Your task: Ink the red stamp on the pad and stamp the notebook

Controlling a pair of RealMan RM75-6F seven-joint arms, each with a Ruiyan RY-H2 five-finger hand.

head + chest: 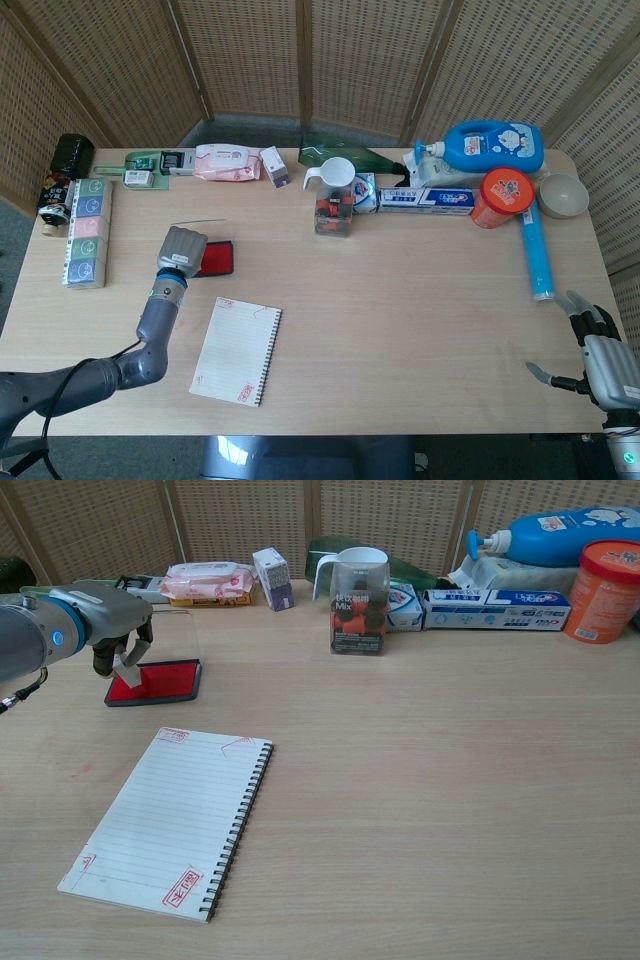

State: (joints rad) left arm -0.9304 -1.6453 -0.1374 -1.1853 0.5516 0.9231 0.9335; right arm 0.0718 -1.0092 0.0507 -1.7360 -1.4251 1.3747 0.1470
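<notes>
Presently, the stamp (126, 669) is gripped by the left hand (112, 620), with the fingers (141, 636) curled down around it. The stamp's lower end is set on the red surface of the ink pad (160, 682), near the pad's left edge. In the head view, the left hand (180, 250) covers the stamp entirely, and only the right part of the ink pad (215, 259) is shown beside it. A clear lid (180, 632) is seen standing upright behind the pad.

The notebook (170, 820) lies open and flat on the table (450, 780), in front of the pad and apart from it, with its spiral binding along the right edge. Red stamp marks are visible at several corners of its lined page. In the head view, the notebook (236, 350) is located just right of the left forearm.

The right hand (605, 362) is seen only in the head view, at the near right corner of the table. Its fingers (584, 305) are spread apart and nothing is held.

Along the far edge of the table, a packet of wipes (206, 581), a clear measuring cup (358, 600), a toothpaste box (496, 610), a blue detergent bottle (560, 535) and an orange canister (603, 577) are arranged.
</notes>
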